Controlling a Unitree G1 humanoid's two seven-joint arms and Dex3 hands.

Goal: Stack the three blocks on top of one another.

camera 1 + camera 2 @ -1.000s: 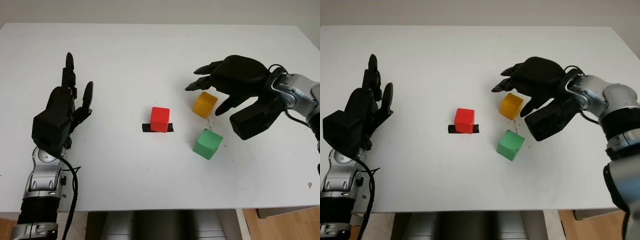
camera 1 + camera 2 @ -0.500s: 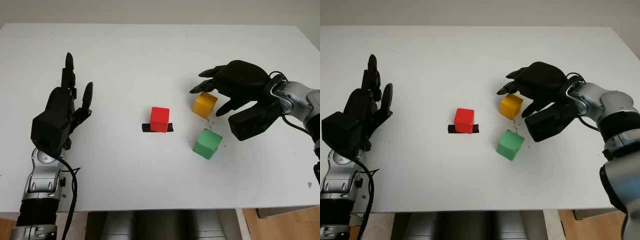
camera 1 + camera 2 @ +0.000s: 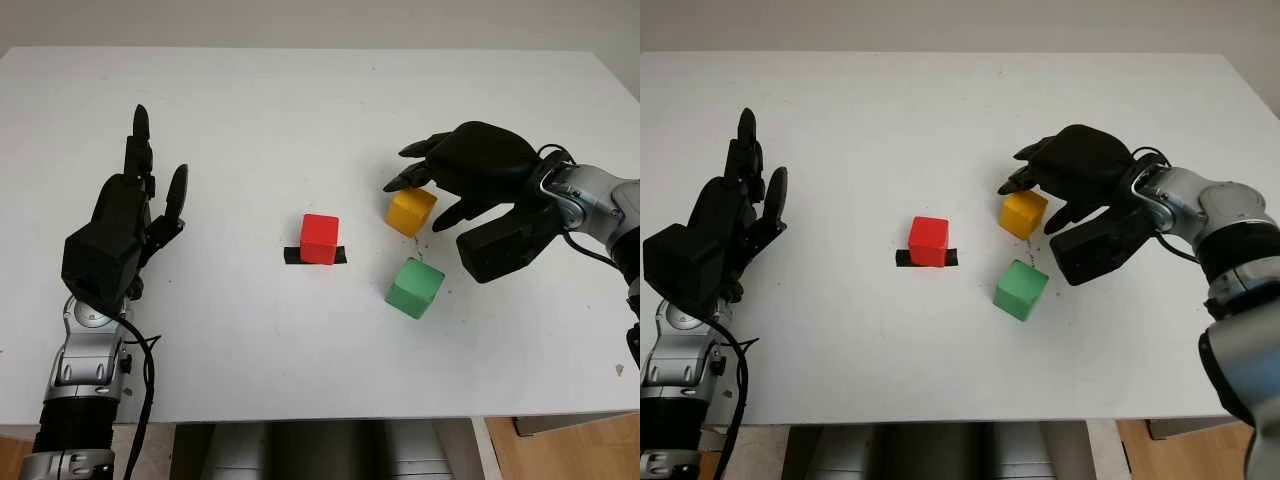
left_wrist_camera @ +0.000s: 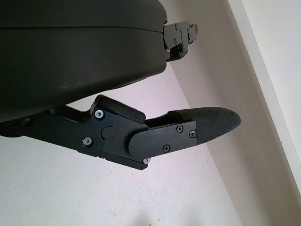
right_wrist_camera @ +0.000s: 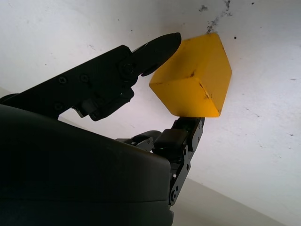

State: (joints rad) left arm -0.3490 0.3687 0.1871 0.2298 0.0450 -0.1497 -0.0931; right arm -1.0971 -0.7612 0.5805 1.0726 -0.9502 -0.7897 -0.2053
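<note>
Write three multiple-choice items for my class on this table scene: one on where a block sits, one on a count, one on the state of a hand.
1. Which block sits on the black tape strip?
A. red
B. yellow
C. green

2. How many blocks are stacked on another block?
A. two
B. one
C. none

3. What is the right hand doing?
A. closing its fingers around the yellow block on the table
B. holding the green block in the air
C. parked at the table's left side

Key:
1 A: the red block stands on the tape strip.
2 C: the red, yellow block and green block each sit apart on the table.
3 A: the right hand has fingers on two sides of the yellow block, which sits on the table; the left hand is open at the left.
</note>
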